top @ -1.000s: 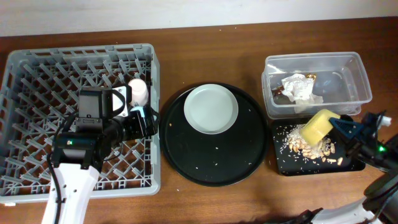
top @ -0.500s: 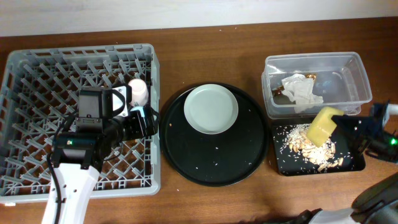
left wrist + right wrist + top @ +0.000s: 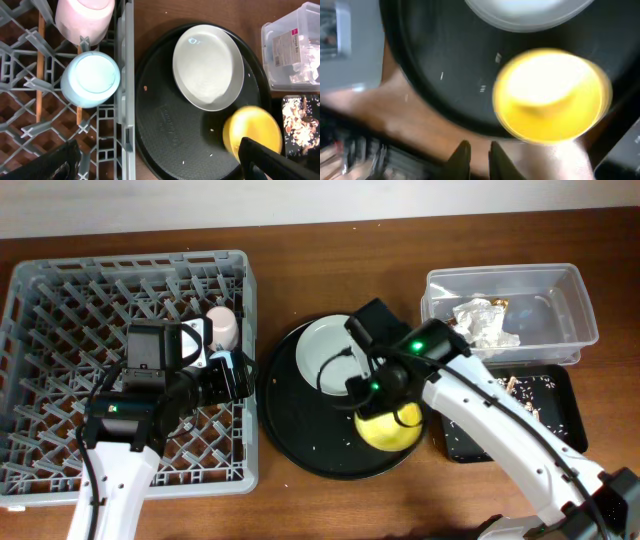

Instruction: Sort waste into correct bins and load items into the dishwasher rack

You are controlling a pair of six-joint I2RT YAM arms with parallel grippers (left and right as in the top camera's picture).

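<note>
Two cups: pink cup [image 3: 84, 17] and blue cup [image 3: 91, 80] already sit in the dishwasher rack [image 3: 60, 290], close to its right wall.
Yellow bowl: [image 3: 390, 428] at the right edge of the round serving tray [image 3: 300, 430], mouth up, not in the rack. Can't tell if it rests there or hangs just above.
Plate: [image 3: 325, 360] on the serving tray, next to the bowl, partly under the right arm.
Waste: napkin [image 3: 485, 320] is in the clear tub [image 3: 575, 300], scraps [image 3: 525, 385] in the shallow black tray [image 3: 565, 415].
Left gripper: [image 3: 157, 147] spread wide, holding nothing, over the rack's right side.
Right gripper: [image 3: 477, 150] two fingertips close together and the bowl isn't between them. Heavy blur, so I can't tell whether it's closed.
Stage: probably late. Bowl and plate look like the only things left to rack.
Risk 1: bowl is right on the tray lip, so a brush from the right arm could tip it off or flip it.
Risk 2: bowl and plate sit close, so a grab at one may shove the other.
Risk 3: both arms need the gap between tray and rack, so they could clash.
</note>
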